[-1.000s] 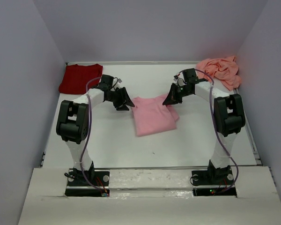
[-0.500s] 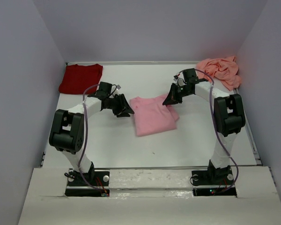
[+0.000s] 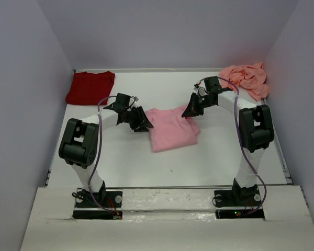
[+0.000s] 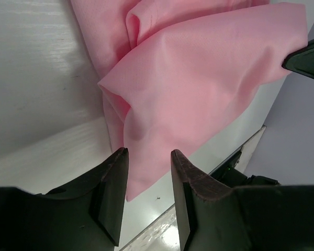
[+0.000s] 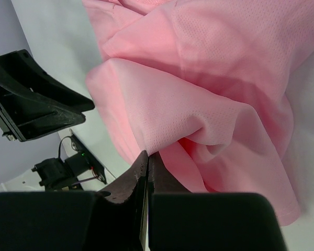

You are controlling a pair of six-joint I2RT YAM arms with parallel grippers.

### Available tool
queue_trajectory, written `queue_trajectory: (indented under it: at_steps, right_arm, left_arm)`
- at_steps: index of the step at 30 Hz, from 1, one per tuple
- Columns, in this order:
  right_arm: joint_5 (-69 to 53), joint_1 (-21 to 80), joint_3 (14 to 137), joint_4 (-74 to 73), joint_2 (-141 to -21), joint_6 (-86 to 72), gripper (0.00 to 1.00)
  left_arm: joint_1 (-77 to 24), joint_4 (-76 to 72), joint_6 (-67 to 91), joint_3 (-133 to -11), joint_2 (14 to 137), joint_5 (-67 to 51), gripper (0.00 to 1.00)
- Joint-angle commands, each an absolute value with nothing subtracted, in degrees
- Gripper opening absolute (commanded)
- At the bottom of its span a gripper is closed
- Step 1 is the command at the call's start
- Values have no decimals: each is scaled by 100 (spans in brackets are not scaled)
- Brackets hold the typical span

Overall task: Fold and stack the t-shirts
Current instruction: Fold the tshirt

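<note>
The light pink t-shirt (image 3: 170,130) lies partly folded mid-table. My right gripper (image 3: 189,112) is shut on a fold of its far right corner, and the cloth bunches at the fingertips (image 5: 146,155). My left gripper (image 3: 144,124) hovers at the shirt's left edge, open, with pink cloth (image 4: 199,78) and white table showing beyond the gap (image 4: 148,155). The dark red t-shirt (image 3: 90,87) lies folded flat at the back left. In the back right corner the salmon-pink t-shirt (image 3: 246,78) sits crumpled.
Grey walls (image 3: 26,104) close in the white table (image 3: 120,162) on the left, back and right. A white ledge (image 3: 167,219) with both arm bases runs along the near edge. The right gripper's dark tip (image 4: 309,57) shows in the left wrist view.
My left gripper has come nearer and shifted right to the pink shirt's left edge, its jaws narrowing a little. The right gripper has kept its hold and not moved.
</note>
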State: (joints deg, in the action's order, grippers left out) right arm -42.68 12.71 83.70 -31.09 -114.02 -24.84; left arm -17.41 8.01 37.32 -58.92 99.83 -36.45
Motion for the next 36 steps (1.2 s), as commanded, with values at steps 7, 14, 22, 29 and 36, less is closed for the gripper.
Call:
queue_trajectory:
  at_steps: [7, 14, 22, 29, 36]
  right_arm:
    - [-4412, 1283, 8508, -3085, -11408, -2426, 0]
    - [-4412, 1283, 8534, -3085, -11452, -2435, 0]
    - [-4412, 1283, 8561, -3094, -11505, -2443, 0]
    - [-4438, 1283, 8569, -3094, -11566, -2426, 0]
    - [-4412, 1230, 8622, -3103, -11496, -2443, 0]
  left_arm:
    - [-1793, 659, 3762, -6117, 10266, -3595, 45]
    - [-1811, 668, 3735, -6258, 10494, -3621, 44]
    - [-1828, 624, 3744, -6416, 10600, -3718, 23]
    - [-1828, 615, 3718, -6390, 10565, -3814, 0]
    - [-1828, 879, 3709, -6451, 10371, -3894, 0]
